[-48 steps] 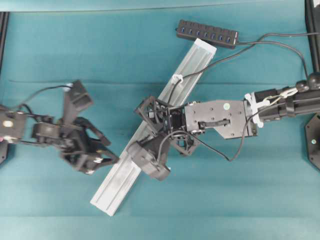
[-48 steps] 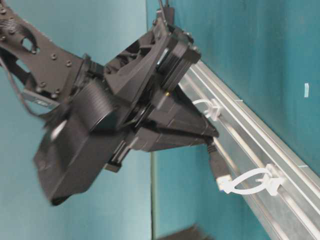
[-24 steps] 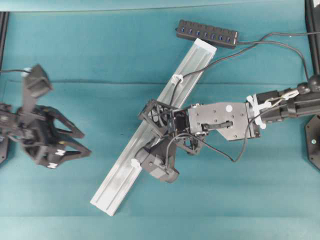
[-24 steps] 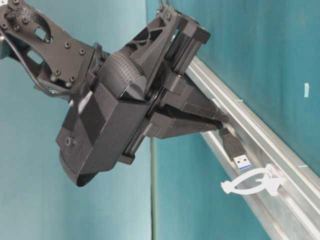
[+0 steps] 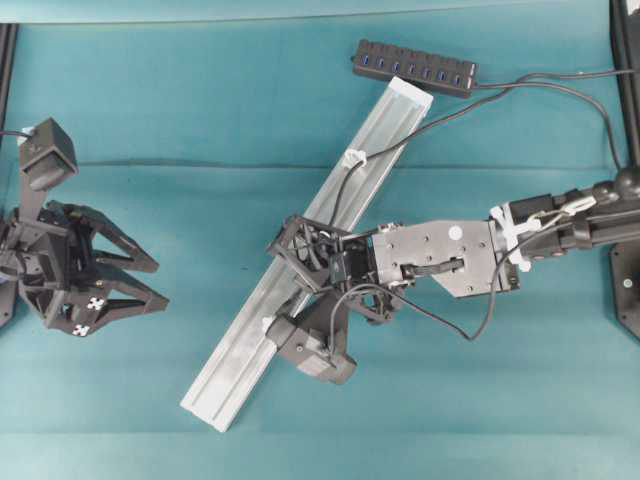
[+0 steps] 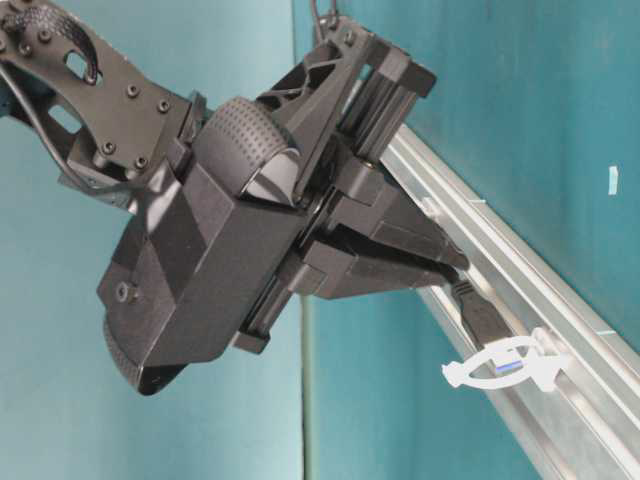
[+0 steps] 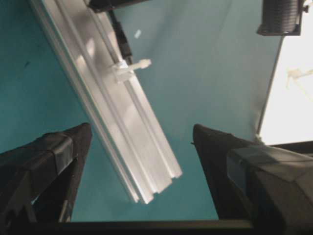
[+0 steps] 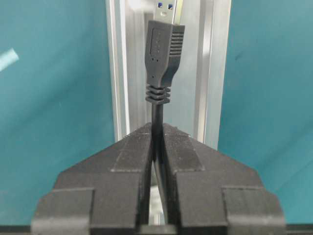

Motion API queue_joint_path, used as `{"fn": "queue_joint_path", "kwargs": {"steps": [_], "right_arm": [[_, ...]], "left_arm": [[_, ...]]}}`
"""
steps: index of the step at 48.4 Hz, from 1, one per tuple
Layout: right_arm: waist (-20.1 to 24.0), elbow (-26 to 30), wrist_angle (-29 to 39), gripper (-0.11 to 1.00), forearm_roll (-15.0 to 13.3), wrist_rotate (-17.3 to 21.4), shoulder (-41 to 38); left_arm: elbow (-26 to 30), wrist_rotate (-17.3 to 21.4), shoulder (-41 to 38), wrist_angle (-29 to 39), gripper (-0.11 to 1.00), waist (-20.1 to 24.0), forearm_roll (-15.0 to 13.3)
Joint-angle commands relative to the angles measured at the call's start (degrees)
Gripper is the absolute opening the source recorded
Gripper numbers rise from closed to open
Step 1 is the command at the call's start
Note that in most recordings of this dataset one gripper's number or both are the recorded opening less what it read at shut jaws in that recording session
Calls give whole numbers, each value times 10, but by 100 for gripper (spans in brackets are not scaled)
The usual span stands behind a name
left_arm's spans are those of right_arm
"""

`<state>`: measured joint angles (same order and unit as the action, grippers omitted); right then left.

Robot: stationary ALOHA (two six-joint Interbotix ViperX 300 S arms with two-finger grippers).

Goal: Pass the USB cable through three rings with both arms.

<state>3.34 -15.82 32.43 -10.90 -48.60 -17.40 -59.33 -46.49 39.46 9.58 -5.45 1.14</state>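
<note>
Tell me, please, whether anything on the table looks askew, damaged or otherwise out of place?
Only the aluminium rail lies diagonally across the teal table; that looks like the setup, not a fault. The right gripper is shut on the USB cable just behind its plug, whose tip is entering the nearest ring. Nothing looks damaged.

Left pincer (image 5: 125,285) gapes wide apart; right pincer (image 8: 156,142) is clamped tight.
</note>
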Motion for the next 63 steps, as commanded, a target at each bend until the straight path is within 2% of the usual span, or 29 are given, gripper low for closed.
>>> {"fn": "queue_joint_path", "kwargs": {"steps": [1, 14, 34, 40, 49, 53, 57, 63], "right_arm": [[6, 5, -4, 6, 2, 0, -3], [11, 8, -25, 6, 6, 2, -4], [25, 18, -41, 6, 19, 25, -14], [29, 26, -43, 6, 40, 25, -19], [26, 38, -37, 6, 119, 37, -19], [24, 39, -37, 6, 141, 49, -18], [23, 38, -36, 6, 142, 61, -18], [18, 36, -36, 6, 142, 73, -16]], "left_arm": [[8, 2, 0, -5, 91, -2, 2], [7, 1, 0, -5, 91, -2, 1], [2, 1, 4, -2, 90, -1, 1], [2, 0, 2, -6, 90, -1, 1], [-2, -3, -17, -49, 90, -11, 1], [-6, -4, -40, -91, 90, -17, 1], [-11, -4, -76, -135, 90, -23, 1], [-9, -4, -142, -163, 89, -40, 1]]}}
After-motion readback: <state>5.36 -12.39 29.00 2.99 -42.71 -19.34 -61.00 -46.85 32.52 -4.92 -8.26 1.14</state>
